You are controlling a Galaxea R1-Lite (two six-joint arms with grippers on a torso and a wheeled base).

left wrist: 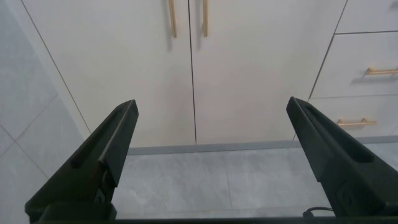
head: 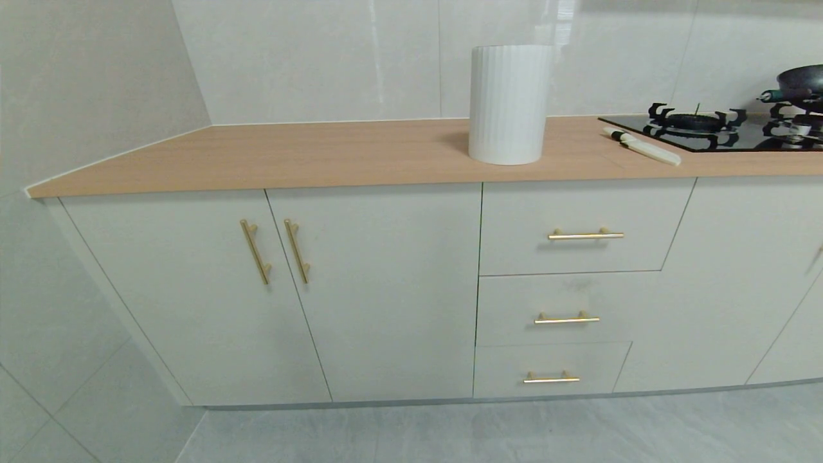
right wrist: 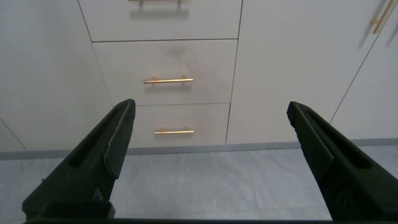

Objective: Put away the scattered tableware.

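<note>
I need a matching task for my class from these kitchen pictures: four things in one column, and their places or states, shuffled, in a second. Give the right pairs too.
Column one:
1. ribbed white container
2. knife
3. pan
4. left pincer

Column two:
A. on the hob, far right
B. open, facing the cabinet doors
C. upright on the counter, above the drawers
D. lying flat on the counter beside the hob

Pairs: 1-C, 2-D, 3-A, 4-B.
</note>
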